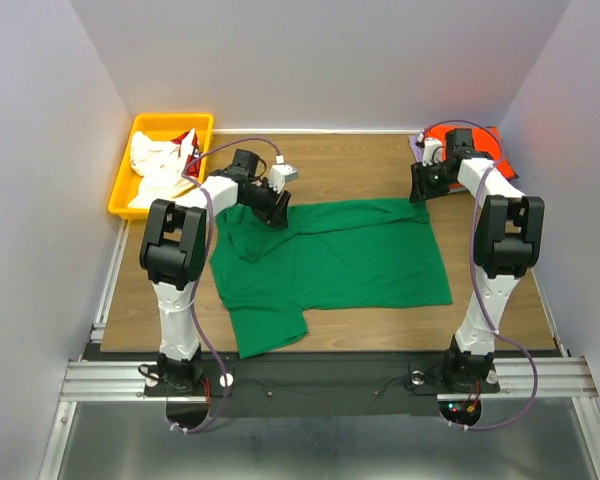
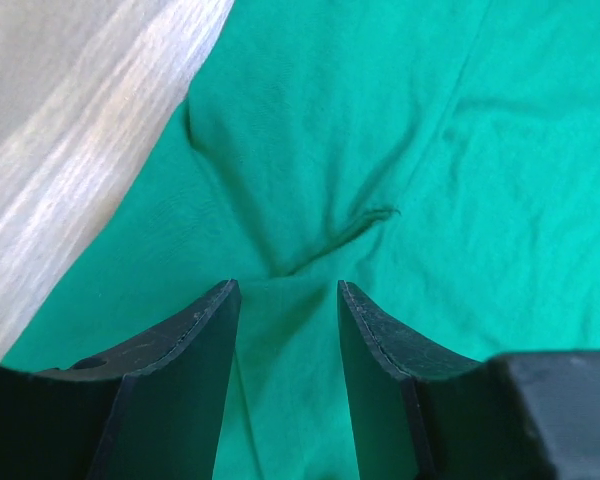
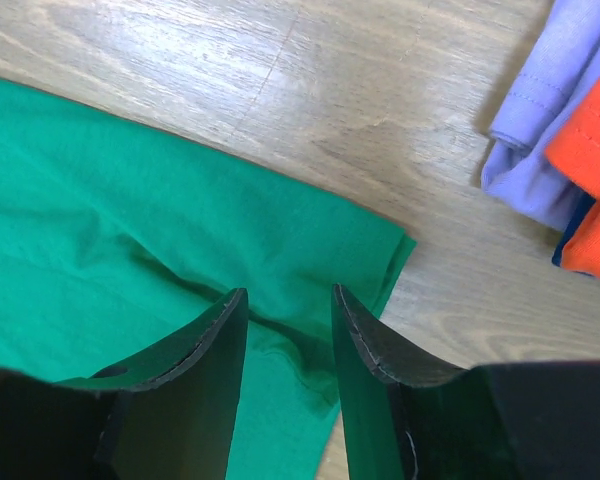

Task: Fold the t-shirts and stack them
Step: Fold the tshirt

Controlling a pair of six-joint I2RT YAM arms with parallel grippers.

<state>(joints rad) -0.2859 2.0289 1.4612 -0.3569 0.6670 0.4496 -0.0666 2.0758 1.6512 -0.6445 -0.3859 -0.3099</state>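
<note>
A bright green t-shirt [image 1: 330,255] lies spread flat across the middle of the table, one sleeve pointing toward the near edge. My left gripper [image 1: 278,207] hovers over its far left part. In the left wrist view that gripper [image 2: 288,290] is open, with wrinkled green cloth [image 2: 380,150] below the gap and nothing pinched. My right gripper [image 1: 421,186] is over the shirt's far right corner. It [image 3: 288,295] is open too, above the green hem corner [image 3: 370,250]. An orange t-shirt [image 1: 480,145] lies folded on a lavender one [image 3: 540,110] at the back right.
A yellow bin [image 1: 126,172] at the back left holds white shirts with red [image 1: 162,165]. Grey walls close in the table on three sides. Bare wood [image 3: 380,100] shows between the green shirt and the folded stack.
</note>
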